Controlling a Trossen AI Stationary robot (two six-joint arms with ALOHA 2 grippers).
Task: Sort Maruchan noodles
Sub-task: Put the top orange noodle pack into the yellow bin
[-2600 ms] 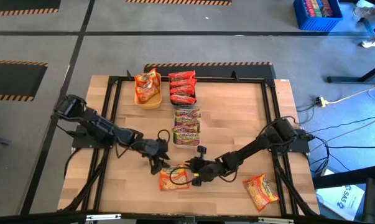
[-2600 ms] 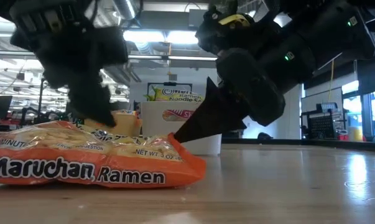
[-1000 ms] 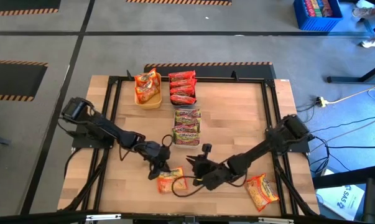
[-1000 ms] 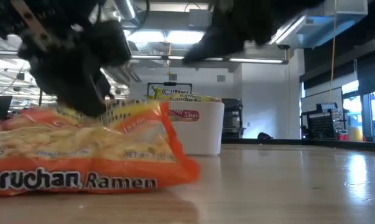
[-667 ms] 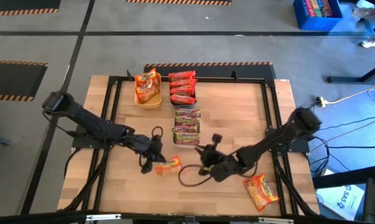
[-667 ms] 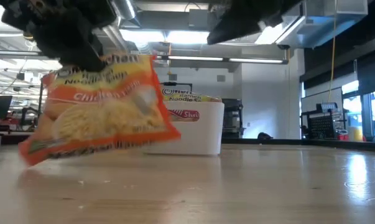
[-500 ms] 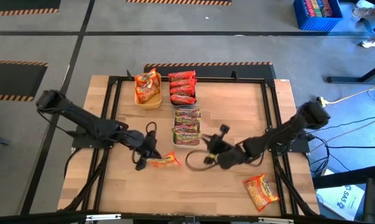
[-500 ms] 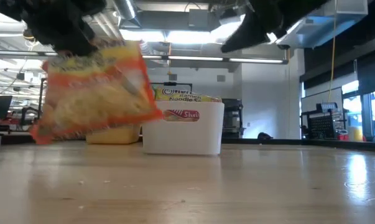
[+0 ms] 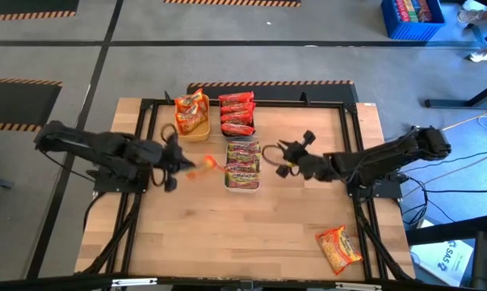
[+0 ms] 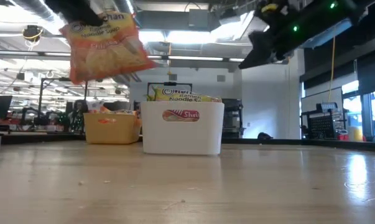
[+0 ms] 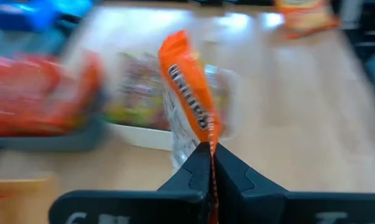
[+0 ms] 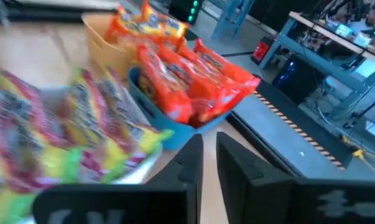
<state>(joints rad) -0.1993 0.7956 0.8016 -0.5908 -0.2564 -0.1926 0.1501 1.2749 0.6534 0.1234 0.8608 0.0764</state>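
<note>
My left gripper is shut on an orange Maruchan noodle packet, held in the air just left of the white tray of green-pink packets. The low view shows the packet high above the table. My right gripper hovers right of the white tray. Its fingers are shut with nothing between them. A yellow tray with orange packets and a blue tray with red packets stand at the far edge. A second orange packet lies flat at the near right. My left gripper pinches one edge of the orange packet between its two fingers. The fingers come from the table's left, slanting down. The packet juts forward past the fingertips, seen edge-on, and is lifted clear of the table and tilted.
The three trays stand close together in the far middle of the table. A black frame runs round the table's edges. Bare wood lies across the near half. Cables trail on the floor to the right.
My left gripper has lifted the orange packet clear of the table and carried it up and toward the far left. The packet has turned from lying flat to hanging tilted. My right gripper has drawn away from the packet, toward the far right, rising clearly.
</note>
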